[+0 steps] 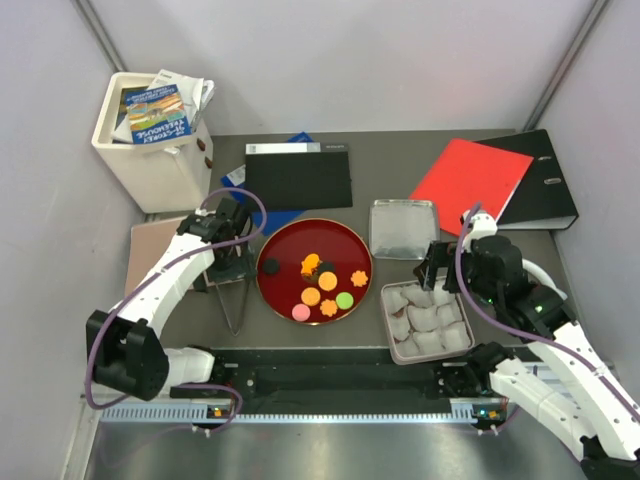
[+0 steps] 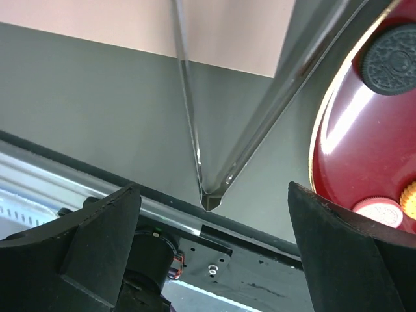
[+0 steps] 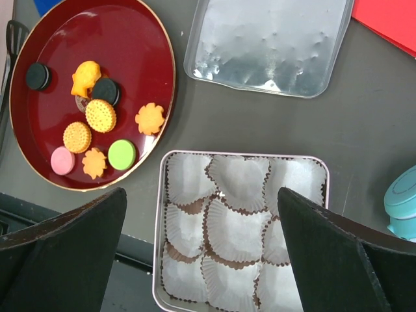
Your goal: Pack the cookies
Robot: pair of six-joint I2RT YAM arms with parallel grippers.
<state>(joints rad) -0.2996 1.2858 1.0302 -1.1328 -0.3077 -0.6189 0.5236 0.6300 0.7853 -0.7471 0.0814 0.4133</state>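
The cookies [image 1: 327,282] lie on a round red plate [image 1: 290,240]: several orange round and flower ones, two black, one green [image 1: 344,300] and one pink [image 1: 301,312]. They also show in the right wrist view [image 3: 101,115]. My left gripper [image 1: 230,268] is open and empty, just left of the plate, over metal tongs [image 2: 208,162] lying on the table. My right gripper [image 3: 201,195] is open and empty above a metal tin [image 3: 157,260] lined with empty white paper cups. The left wrist view shows a black cookie [image 2: 393,58] and a pink one [image 2: 380,211].
The tin's lid [image 1: 403,228] lies behind the tin. A black board [image 1: 300,178], a red folder [image 1: 470,185] and a black binder [image 1: 540,180] lie at the back. A white bin with booklets [image 1: 155,140] stands back left. A teal object [image 3: 403,201] sits right of the tin.
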